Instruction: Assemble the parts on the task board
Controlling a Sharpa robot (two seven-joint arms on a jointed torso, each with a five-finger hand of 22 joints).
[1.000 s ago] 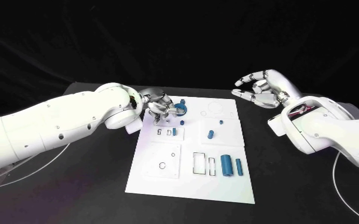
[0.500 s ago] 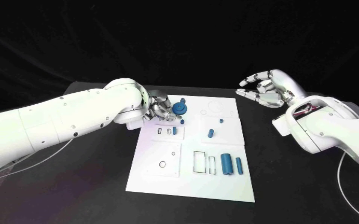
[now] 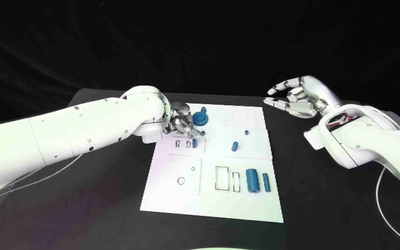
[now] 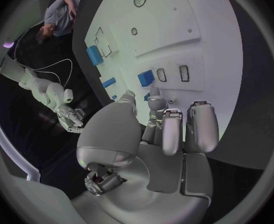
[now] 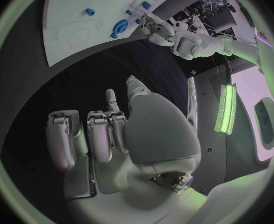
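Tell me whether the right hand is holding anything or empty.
Empty. The right hand hovers beside the task board, fingers curled loosely with nothing between them, as the right wrist view also shows.

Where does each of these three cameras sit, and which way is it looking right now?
Head view: on the robot's head, looking down at the task board; both arms, the left hand and the right hand show.
Left wrist view: behind the left hand, facing the task board.
Right wrist view: behind the right hand, facing across the black table to the task board.
Shared: all show the task board; the right wrist view shows the left hand by a round blue part.
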